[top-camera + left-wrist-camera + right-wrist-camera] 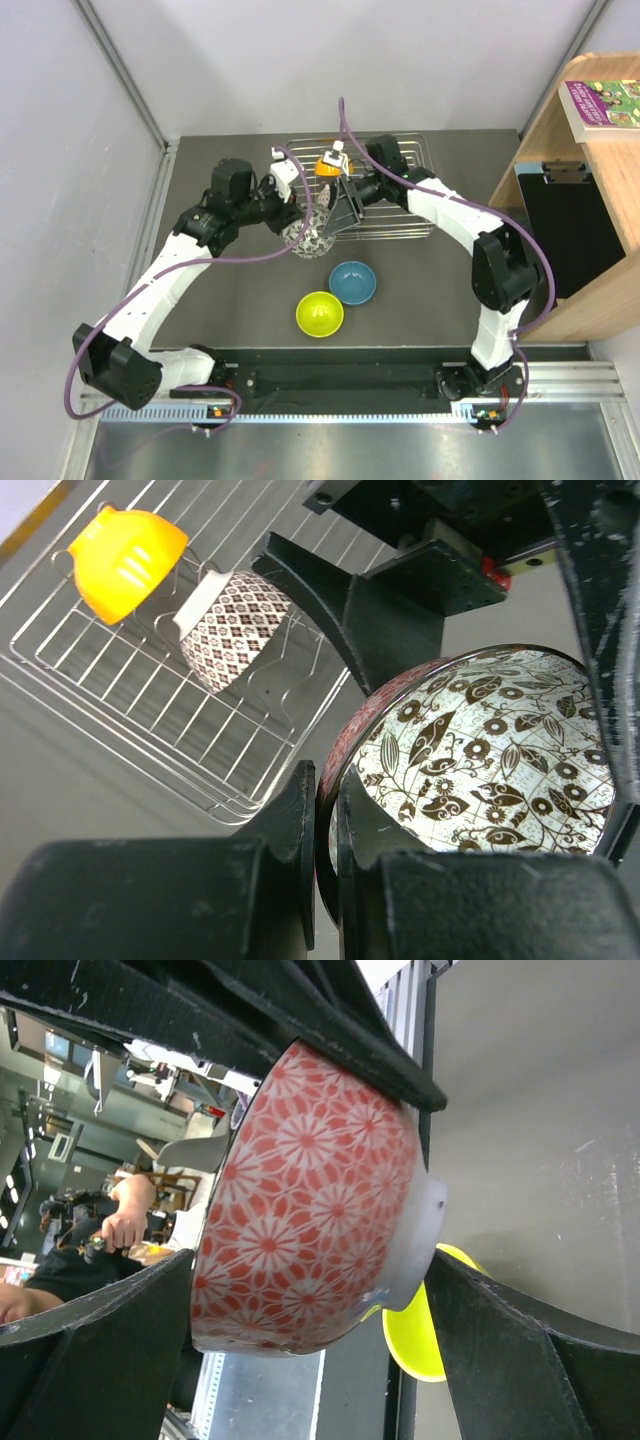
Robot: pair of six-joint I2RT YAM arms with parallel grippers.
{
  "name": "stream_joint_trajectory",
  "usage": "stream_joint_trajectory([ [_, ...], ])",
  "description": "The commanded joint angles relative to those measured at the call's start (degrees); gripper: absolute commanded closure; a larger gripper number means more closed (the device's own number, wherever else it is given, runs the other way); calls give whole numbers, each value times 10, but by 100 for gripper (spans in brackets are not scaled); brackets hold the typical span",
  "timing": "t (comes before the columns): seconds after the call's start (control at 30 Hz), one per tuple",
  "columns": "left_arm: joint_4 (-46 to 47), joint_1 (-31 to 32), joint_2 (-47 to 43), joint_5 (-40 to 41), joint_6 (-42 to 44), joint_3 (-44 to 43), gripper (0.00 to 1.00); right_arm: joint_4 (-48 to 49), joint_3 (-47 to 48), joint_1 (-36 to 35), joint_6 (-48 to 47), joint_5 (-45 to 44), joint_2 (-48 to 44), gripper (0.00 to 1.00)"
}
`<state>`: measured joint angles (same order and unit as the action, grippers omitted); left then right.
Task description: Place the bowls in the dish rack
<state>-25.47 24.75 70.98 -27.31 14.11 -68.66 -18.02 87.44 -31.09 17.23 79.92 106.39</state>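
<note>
A pinkish bowl [312, 240] with red flowers outside and a pale, brown-leafed inside [490, 750] hangs on edge over the table, just left of the dish rack [400, 150]. My left gripper [325, 780] is shut on its rim. My right gripper [310, 1260] spans the same bowl [310, 1190] with wide jaws, one finger at the rim and the other at the foot. An orange bowl [125, 560] and a black-and-white mosaic bowl [235, 628] lie in the rack [120, 670]. A blue bowl [352, 282] and a lime green bowl [320, 313] sit on the table.
A wooden shelf unit [590, 180] with a book [603, 100] on top stands at the right edge. Grey walls close in the back and left. Both grippers meet by the rack's front-left corner.
</note>
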Motion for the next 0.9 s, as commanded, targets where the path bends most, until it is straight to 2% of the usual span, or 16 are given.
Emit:
stream_joint_trajectory([
  [0.0,53,2,-27,-27,-15,5,100,10,35,-6,-11,17,1,7],
  [0.13,58,2,-29,-34,-16,15,100,2,39,-5,-19,17,2,9],
  [0.23,58,2,-30,-34,-16,19,100,3,42,-5,-16,26,5,22],
  [0.27,57,2,-30,-35,-17,19,100,2,43,-5,-15,28,5,30],
  [0.43,60,2,-29,-35,-19,20,100,4,45,-5,-15,47,7,46],
  [0.53,61,2,-25,-39,-20,19,100,6,47,-5,-11,61,8,67],
  [0.57,61,2,-25,-40,-20,19,100,6,48,-5,-11,64,8,77],
  [0.63,60,2,-23,-42,-18,19,100,6,48,-6,-12,68,7,87],
  [0.67,60,2,-22,-42,-17,18,96,6,48,-5,-12,68,6,95],
  [0.7,59,3,-21,-42,-17,17,77,6,48,-5,-13,65,5,98],
  [0.73,56,2,-20,-45,-16,17,69,6,47,-5,-14,60,5,100],
  [0.77,57,2,-21,-48,-15,16,64,5,45,-5,-16,58,4,100],
  [0.8,55,2,-21,-49,-15,15,51,5,44,-5,-18,50,1,100],
  [0.87,53,2,-22,-49,-15,14,37,5,41,-2,-19,41,0,100],
])
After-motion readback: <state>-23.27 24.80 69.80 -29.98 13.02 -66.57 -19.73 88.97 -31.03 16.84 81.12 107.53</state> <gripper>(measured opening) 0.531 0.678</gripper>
